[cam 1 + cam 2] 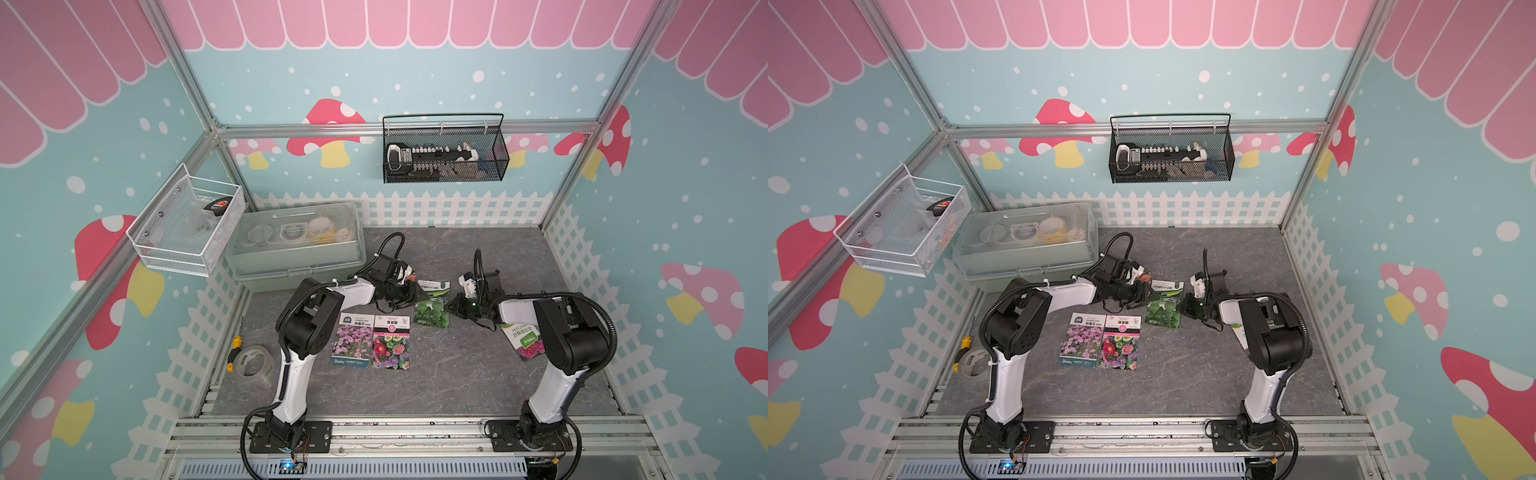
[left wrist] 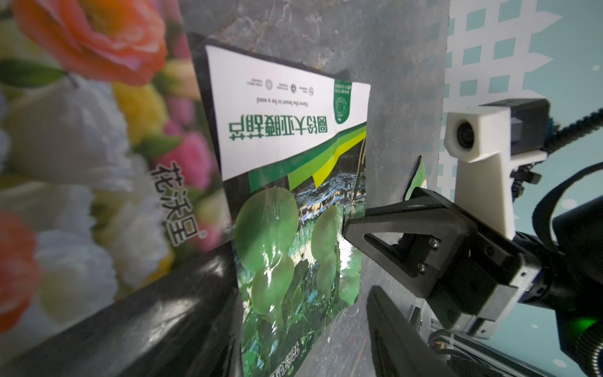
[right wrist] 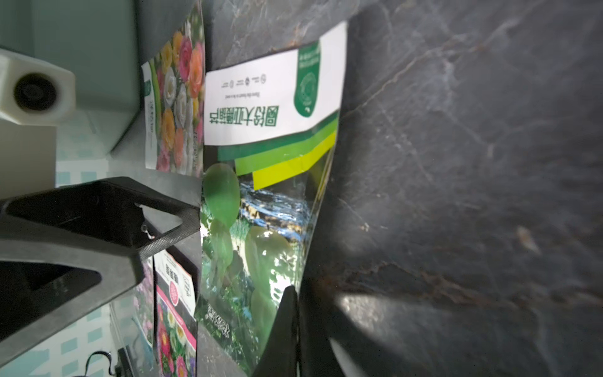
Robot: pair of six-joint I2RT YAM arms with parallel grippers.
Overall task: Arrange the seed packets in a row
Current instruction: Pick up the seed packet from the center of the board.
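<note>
A green-leaf seed packet [image 1: 432,305] [image 1: 1165,307] lies on the grey table between my two grippers. My left gripper [image 1: 417,293] [image 2: 300,280] is open, and its fingers straddle the packet's near part [image 2: 287,202]. My right gripper [image 1: 451,305] [image 3: 298,290] is shut on that packet's opposite edge [image 3: 261,156], which curls up a little. A purple-flower packet [image 1: 352,340] and a mixed-flower packet [image 1: 390,343] lie side by side nearer the front. A rose-print packet [image 2: 81,147] [image 3: 176,107] lies under my left gripper. A pink-flower packet [image 1: 524,341] is partly hidden by my right arm.
A clear lidded box [image 1: 295,245] stands at the back left. A tape roll [image 1: 253,361] and a yellow-handled screwdriver [image 1: 235,347] lie by the left fence. A white mesh basket [image 1: 187,224] and a black wire basket [image 1: 444,153] hang on the walls.
</note>
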